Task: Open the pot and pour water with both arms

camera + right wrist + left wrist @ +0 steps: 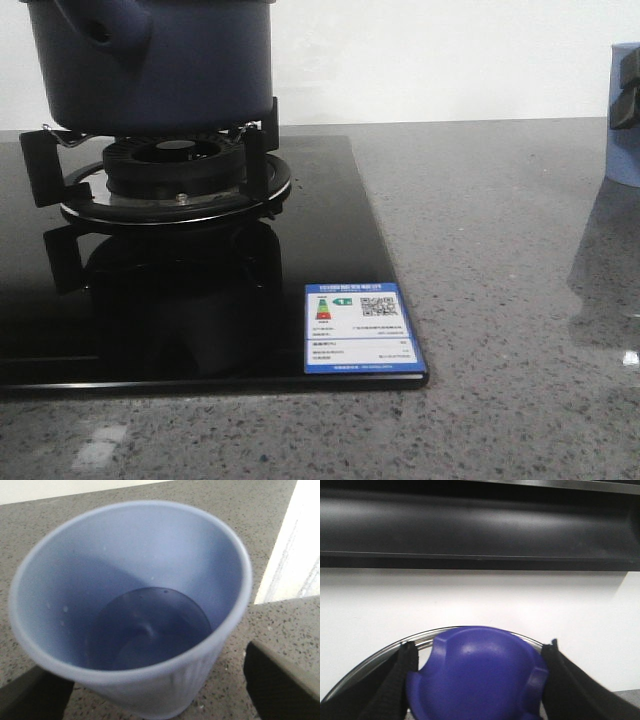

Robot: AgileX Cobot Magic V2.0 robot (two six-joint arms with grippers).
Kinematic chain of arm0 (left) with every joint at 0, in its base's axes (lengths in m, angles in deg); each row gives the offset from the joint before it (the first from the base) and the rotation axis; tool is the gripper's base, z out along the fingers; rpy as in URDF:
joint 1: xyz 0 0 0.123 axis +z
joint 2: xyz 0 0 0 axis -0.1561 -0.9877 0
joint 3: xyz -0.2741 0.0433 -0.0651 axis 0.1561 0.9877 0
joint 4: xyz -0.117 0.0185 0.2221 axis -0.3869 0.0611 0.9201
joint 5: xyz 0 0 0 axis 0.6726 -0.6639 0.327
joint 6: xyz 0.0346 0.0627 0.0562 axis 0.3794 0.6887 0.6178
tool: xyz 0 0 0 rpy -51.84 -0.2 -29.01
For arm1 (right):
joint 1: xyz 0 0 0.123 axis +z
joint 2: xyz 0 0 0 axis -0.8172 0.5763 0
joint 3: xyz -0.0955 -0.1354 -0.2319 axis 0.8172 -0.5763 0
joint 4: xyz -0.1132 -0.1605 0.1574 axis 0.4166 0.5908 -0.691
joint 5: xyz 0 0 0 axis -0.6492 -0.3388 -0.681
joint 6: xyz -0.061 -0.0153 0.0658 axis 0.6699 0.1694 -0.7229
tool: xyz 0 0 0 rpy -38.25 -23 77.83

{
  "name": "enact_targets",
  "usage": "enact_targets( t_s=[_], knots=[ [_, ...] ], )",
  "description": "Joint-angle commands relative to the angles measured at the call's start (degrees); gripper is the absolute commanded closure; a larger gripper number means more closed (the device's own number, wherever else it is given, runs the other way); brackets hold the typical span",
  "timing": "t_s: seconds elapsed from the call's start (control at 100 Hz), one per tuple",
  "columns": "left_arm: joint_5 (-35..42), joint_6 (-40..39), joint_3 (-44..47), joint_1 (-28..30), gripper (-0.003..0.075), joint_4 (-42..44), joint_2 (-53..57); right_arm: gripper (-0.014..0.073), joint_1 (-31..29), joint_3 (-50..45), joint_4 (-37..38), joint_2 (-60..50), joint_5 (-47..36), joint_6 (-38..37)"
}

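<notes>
From the front view, I found the pot (150, 65) seated on the burner (175, 170) at far left, the pale cup (625, 120) at far right. In the left wrist view, my left gripper (477, 680) clamped the blue lid knob (477, 675), apparently lifting the lid. In the right wrist view, my right gripper (160, 690) straddled the water-filled cup; whether it gripped, I could not tell. Next I judged: clear the lid, then pour.
</notes>
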Motion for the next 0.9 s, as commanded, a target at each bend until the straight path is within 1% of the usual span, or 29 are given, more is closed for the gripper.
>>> enact_targets(
  t_s=[0.0, 0.13, 0.34, 0.66, 0.71, 0.78, 0.89],
  knots=[
    [6.28, -0.18, -2.1, 0.18, 0.0363, -0.15, 1.29, -0.0021, -0.28, 1.75, 0.7, -0.15, -6.18, 0.13],
    [6.37, -0.18, -2.1, 0.18, 0.0363, -0.15, 1.29, -0.0021, -0.28, 1.75, 0.92, 0.54, -8.88, 0.13],
    [6.51, -0.18, -2.1, 0.18, 0.0363, -0.15, 1.06, -0.0021, 0.48, 1.75, 5.0, 0.79, -11.3, 0.13],
    [7.0, -0.18, -2.1, 0.18, 0.0363, -0.15, 0.46, -0.0016, 0.62, 1.75, 4.98, 3.04, -13.52, -0.15],
    [6.99, -0.18, -2.1, 0.18, 0.0363, -0.15, 0.46, 0.0001, 0.62, 1.75, 4.98, 3.04, -14.13, -0.15],
    [7.02, -0.18, -2.1, 0.18, 0.0363, -0.15, 0.46, 0.0053, 0.62, 1.75, 5.01, 3.04, -14.28, -0.15],
    [7.22, -0.18, -2.1, 0.18, 0.0363, -0.15, 0.46, 0.0184, 0.62, 1.75, 5.01, 3.04, -14.28, -0.15]
  ],
)
